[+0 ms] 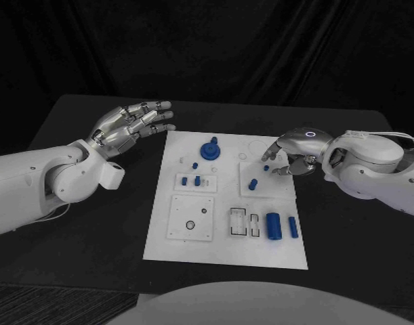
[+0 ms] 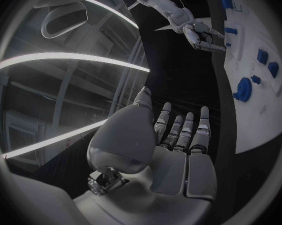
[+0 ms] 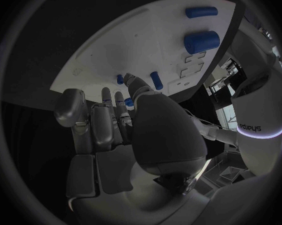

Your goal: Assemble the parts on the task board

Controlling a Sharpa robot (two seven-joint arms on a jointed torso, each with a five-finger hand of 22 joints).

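the white rectangular task board lies flat in the middle of the black worktop, carrying small blue plastic parts. the left robot hand hovers above the worktop just beside the board's far left corner, fingers spread and holding nothing. the right robot hand is over the board's right side near the far end, fingers curled downward; whether they pinch anything i cannot tell. just beside its fingertips lies a short blue peg, apart from them. nearer the robot lie a thick blue cylinder and a slimmer blue rod, side by side; a round blue knob-like part stands near the far edge.

the peg is probably light, stiff and smooth, so it may roll or slip. a pinch across its middle, thumb against a finger, looks best, with gentle pressure.
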